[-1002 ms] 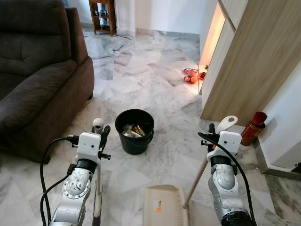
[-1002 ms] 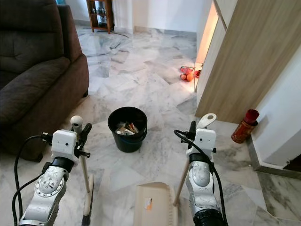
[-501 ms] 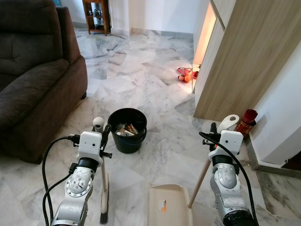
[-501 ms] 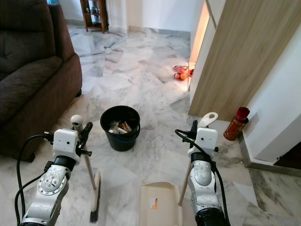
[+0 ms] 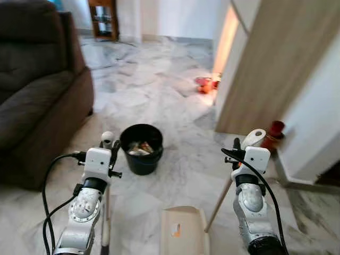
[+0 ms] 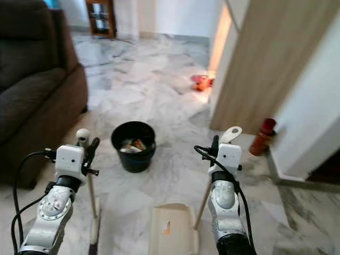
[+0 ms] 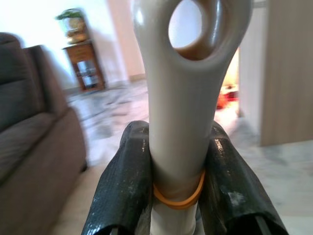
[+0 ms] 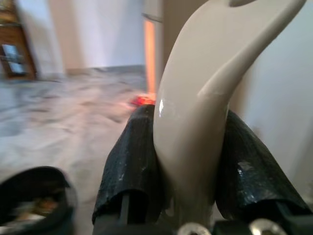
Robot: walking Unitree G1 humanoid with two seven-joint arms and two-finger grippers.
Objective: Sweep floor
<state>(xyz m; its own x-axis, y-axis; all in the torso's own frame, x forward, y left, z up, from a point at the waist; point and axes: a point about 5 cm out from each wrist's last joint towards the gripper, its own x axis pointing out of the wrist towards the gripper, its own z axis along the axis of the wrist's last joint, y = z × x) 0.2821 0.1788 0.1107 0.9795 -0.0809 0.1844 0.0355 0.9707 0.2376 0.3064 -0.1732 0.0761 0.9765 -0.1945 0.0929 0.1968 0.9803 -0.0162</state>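
Left gripper [image 7: 178, 181] clamps a beige broom [image 5: 106, 212] – bristles seemingly on marble floor [image 5: 159, 90]. Right gripper [image 8: 190, 166] grips the dustpan [image 5: 183, 239] handle. Bin [image 5: 141, 148] ahead, sofa [image 5: 32, 106] left.

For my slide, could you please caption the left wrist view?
Left gripper fingers clamp the broom handle, sofa beside.

floor [image 5: 175, 101]: grey-white marble | on it: black bucket [image 5: 141, 149], beige dustpan [image 5: 183, 237], brown sofa [image 5: 37, 106]
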